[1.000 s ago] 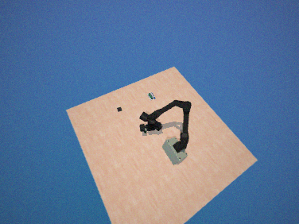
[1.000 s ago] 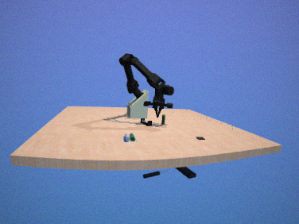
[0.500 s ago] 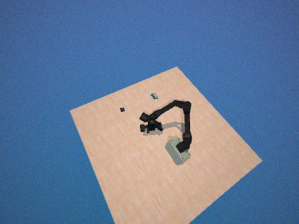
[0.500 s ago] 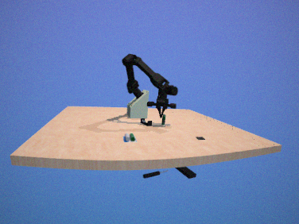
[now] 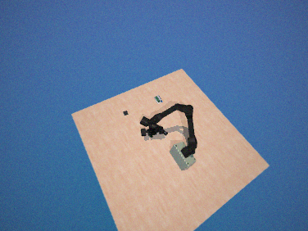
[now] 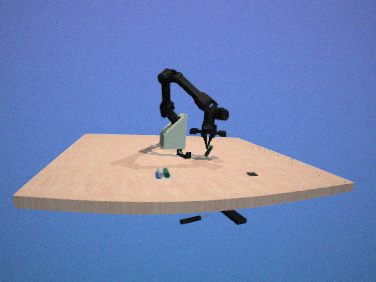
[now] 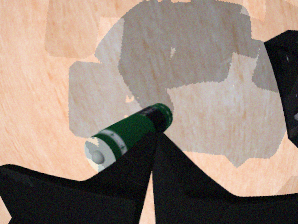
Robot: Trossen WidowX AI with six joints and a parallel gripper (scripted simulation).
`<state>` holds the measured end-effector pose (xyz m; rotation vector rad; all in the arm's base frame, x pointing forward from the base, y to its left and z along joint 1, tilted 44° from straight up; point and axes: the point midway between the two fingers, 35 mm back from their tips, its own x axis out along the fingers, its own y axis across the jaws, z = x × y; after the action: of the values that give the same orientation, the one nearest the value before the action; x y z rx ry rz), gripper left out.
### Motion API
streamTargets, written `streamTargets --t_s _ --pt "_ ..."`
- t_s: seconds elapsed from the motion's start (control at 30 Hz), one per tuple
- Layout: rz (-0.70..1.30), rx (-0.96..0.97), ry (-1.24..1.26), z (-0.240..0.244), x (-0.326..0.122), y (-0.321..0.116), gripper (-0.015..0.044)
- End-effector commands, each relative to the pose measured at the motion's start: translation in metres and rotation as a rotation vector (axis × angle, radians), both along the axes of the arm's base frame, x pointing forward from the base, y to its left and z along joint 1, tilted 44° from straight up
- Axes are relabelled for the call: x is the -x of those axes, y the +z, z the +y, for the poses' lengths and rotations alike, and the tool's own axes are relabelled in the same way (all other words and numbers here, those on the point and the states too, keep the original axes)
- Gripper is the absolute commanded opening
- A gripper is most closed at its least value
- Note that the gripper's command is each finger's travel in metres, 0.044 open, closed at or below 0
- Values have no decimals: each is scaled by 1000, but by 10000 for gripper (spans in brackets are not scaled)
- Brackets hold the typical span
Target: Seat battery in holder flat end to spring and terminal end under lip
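The green battery (image 6: 208,151) (image 7: 131,132) is tilted, its silver terminal end raised and nearest the camera in the wrist view. My gripper (image 6: 207,147) (image 7: 154,140) is shut with nothing between its fingers. Its fingertips are right at the battery's side and overlap it in the wrist view; whether they touch it I cannot tell. The black holder (image 6: 184,156) (image 7: 289,85) lies on the table, left of the battery in the exterior view and cut off at the right edge of the wrist view. Its spring is not visible, and the battery is outside it.
A small green, white and blue item (image 5: 158,99) (image 6: 162,173) and a flat dark square (image 5: 125,113) (image 6: 252,174) lie on the wooden table (image 5: 135,180) (image 6: 100,192). The grey-green arm base block (image 5: 180,157) (image 6: 175,135) stands behind the holder in the exterior view.
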<state>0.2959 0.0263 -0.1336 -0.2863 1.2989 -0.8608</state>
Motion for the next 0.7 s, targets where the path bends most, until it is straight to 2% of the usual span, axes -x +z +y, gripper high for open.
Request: streamTargets --t_s 0.0,0.4,0.67 --pt "-1 -5 -4 5 -2 -5 0" --pt "1 -1 0 12 -5 -10 0" --pt "-1 -10 -4 68 -4 44 0"
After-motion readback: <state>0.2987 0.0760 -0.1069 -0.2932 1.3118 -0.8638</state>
